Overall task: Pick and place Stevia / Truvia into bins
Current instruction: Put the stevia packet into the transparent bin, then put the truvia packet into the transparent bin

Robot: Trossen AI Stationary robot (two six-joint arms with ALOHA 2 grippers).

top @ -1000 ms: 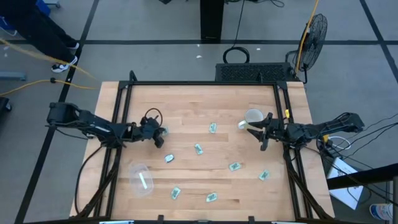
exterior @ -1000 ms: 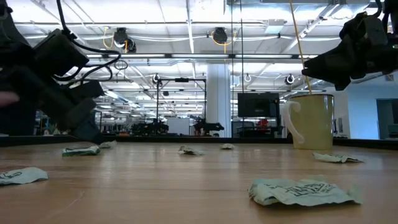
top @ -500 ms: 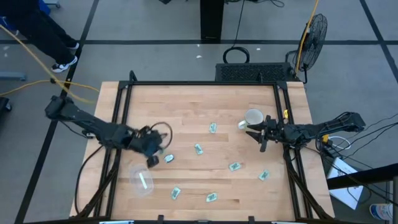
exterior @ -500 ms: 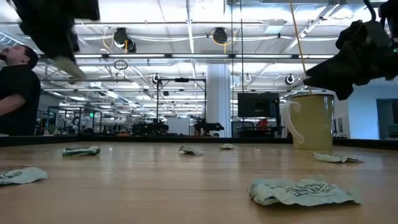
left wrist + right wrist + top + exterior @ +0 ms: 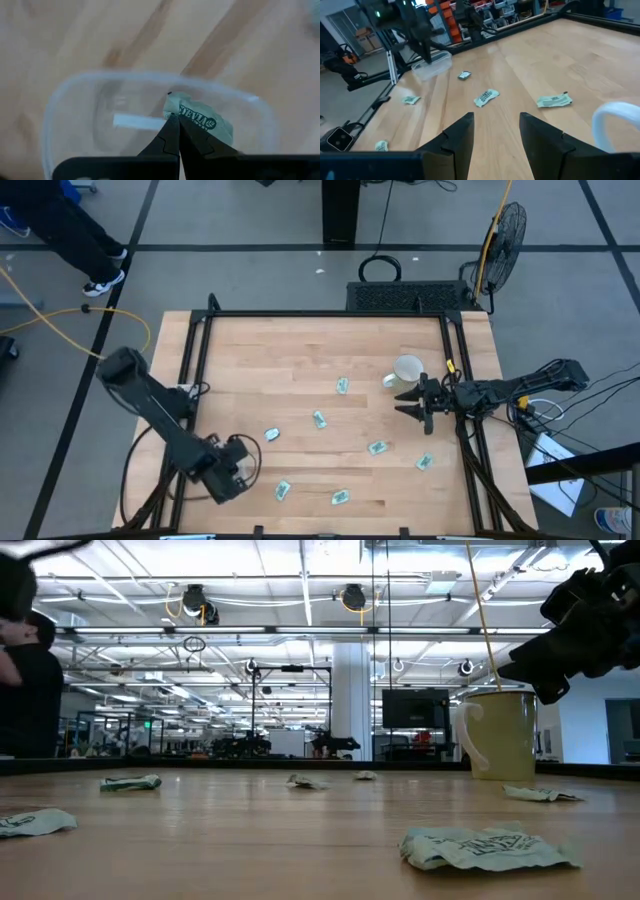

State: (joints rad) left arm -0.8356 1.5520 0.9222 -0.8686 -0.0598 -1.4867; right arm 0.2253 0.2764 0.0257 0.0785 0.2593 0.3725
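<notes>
Pinching Stevia packet point(image 5: 200, 120) — left tool point(image 5: 175, 131) tips

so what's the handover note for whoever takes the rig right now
Left tool: shut on a Stevia packet, held just over the clear bowl near the table's front left.
Right tool: open, empty, hovering beside the mug on the right.
Done: no packet lies in the bowl yet.
Left: release the held packet into the bowl, then collect the seven loose packets spread across the middle and front of the table.
</notes>
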